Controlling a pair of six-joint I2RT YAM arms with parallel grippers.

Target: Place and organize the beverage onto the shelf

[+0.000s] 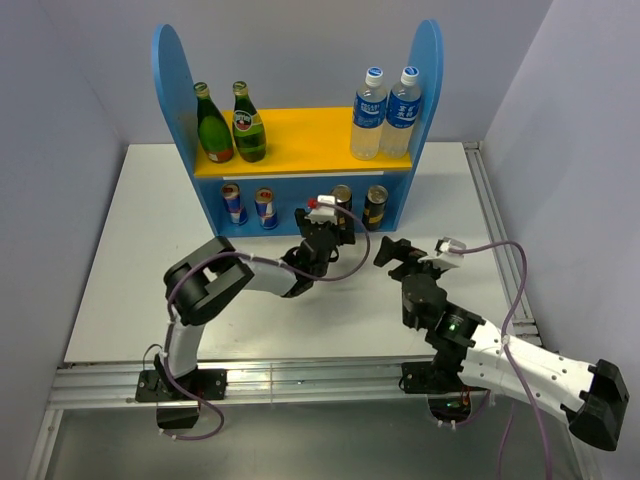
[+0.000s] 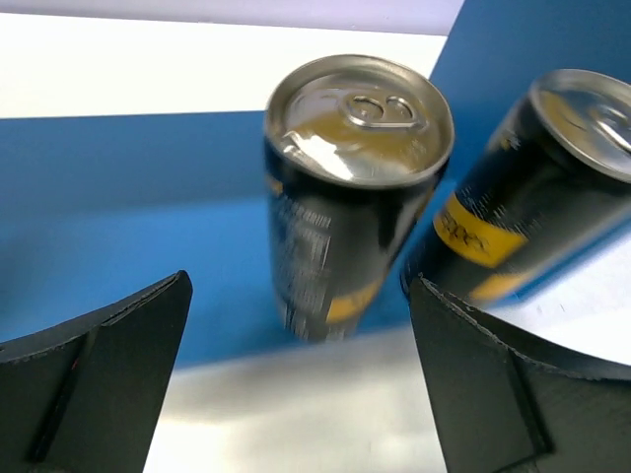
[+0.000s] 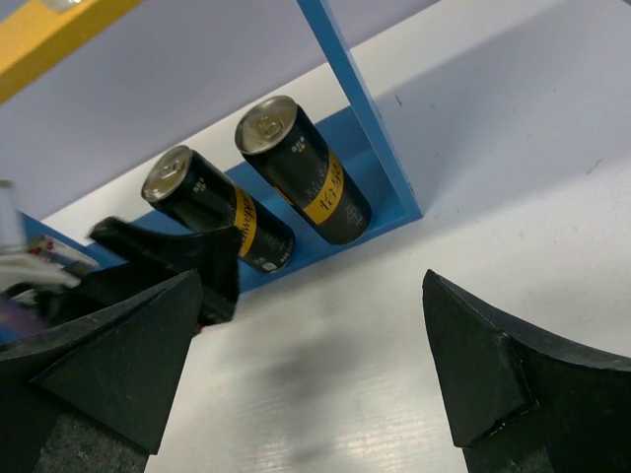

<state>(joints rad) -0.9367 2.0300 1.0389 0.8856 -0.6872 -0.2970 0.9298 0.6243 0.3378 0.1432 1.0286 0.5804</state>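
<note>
White desk (image 1: 130,280) underneath it all, and at its far edge stands the shelf (image 1: 168,80): blue, with tall round-topped side panels and a yellow-orange upper board. The left gripper (image 2: 301,296) is up at the lower level with its jaws wide apart, just in front of the left dark can. The right gripper (image 3: 311,281) hangs over the desk just to the right of it, jaws spread wide too, facing the shelf's lower right corner.

On the top board, two clear water bottles (image 1: 385,112) with blue labels stand at the right. At the left, side by side and upright, are two green bottles (image 1: 230,125). On the lower level, two slim blue-and-silver cans (image 1: 248,206) stand at the left. Two dark cans (image 1: 375,207) with gold bands and silver tops stand at the right, close together.
</note>
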